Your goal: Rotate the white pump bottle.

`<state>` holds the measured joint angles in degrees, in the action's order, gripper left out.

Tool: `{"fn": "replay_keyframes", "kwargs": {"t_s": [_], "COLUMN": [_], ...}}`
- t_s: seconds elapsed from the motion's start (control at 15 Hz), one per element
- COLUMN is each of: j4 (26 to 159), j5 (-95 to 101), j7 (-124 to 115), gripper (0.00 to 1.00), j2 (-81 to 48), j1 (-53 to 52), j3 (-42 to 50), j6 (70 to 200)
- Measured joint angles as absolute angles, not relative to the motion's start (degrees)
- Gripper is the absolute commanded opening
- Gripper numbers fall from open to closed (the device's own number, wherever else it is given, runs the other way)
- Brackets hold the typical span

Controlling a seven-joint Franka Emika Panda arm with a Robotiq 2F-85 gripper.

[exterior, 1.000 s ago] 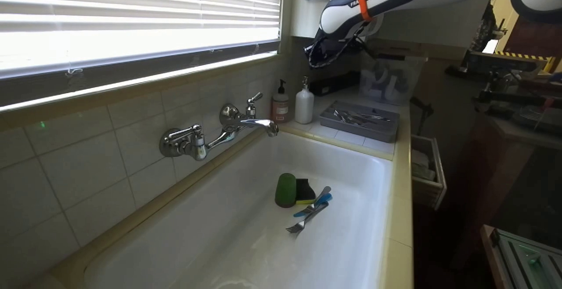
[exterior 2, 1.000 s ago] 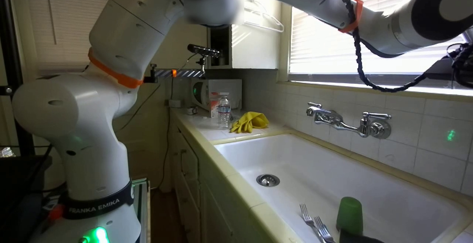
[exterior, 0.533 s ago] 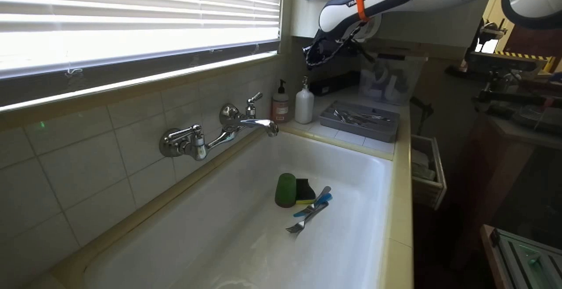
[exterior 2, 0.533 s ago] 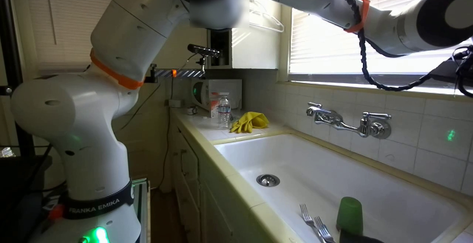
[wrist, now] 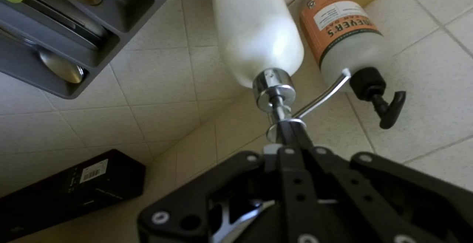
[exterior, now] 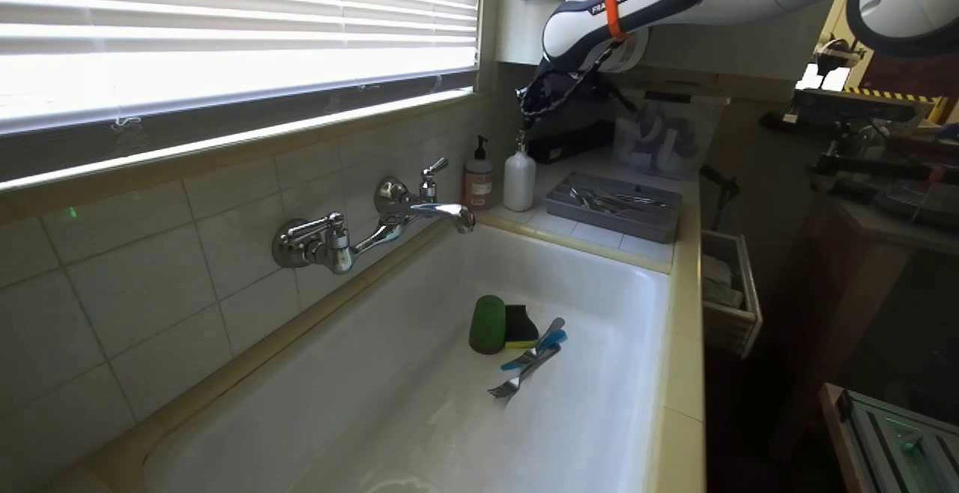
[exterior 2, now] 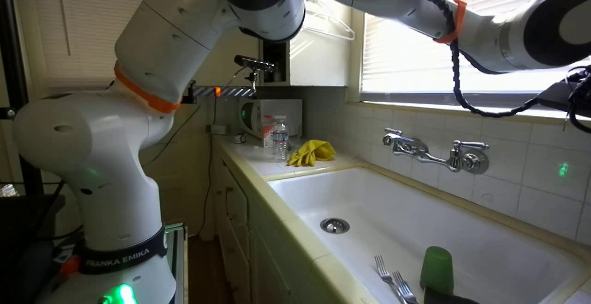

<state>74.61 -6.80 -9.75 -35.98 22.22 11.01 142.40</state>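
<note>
The white pump bottle (exterior: pixel 519 183) stands upright on the counter behind the sink, with a metal pump top. It also shows in the wrist view (wrist: pixel 258 28), its metal spout pointing toward the brownish pump bottle (wrist: pixel 342 25). That neighbour stands beside it in an exterior view (exterior: pixel 478 183). My gripper (wrist: pixel 291 126) has its two fingers together, with no gap seen between the tips. The tips are right over the flat disc of the pump top and hide part of it; whether they touch it I cannot tell. My gripper (exterior: pixel 526 120) is just above the pump in an exterior view.
A grey cutlery tray (exterior: pixel 614 207) stands beside the bottle. A black box (wrist: pixel 74 195) lies behind. The faucet (exterior: pixel 442 212) juts over the sink (exterior: pixel 359 403), which holds a green cup (exterior: pixel 488 324), a sponge (exterior: pixel 519 326) and cutlery. A clear bin (exterior: pixel 670 133) stands farther back.
My arm has come down a little, so the gripper is lower and closer to the pump top. The bottles and the things in the sink have not moved.
</note>
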Motion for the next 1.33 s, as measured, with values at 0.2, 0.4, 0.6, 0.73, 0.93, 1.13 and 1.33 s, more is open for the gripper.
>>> {"fn": "replay_keyframes", "kwargs": {"t_s": [0.2, 0.4, 0.6, 0.73, 0.93, 1.13, 1.33], "j4": [74.0, 73.0, 71.9, 71.0, 70.1, 69.7, 68.7], "j5": [-6.8, -6.8, -6.8, -6.8, -6.9, -7.0, -7.5], "j7": [-9.7, -9.7, -9.7, -9.6, -9.6, -9.6, -9.6], "gripper": [0.00, 0.00, 0.00, 0.00, 0.00, 0.00, 0.00], "j2": [-36.5, -37.0, -37.1, -37.1, -37.1, -37.6, -38.7], "j1": [22.3, 22.3, 22.4, 22.4, 22.5, 22.8, 23.2], "j3": [11.0, 11.0, 10.9, 10.7, 10.4, 10.1, 10.0], "j6": [140.2, 139.5, 139.5, 139.5, 139.5, 139.5, 139.4]}}
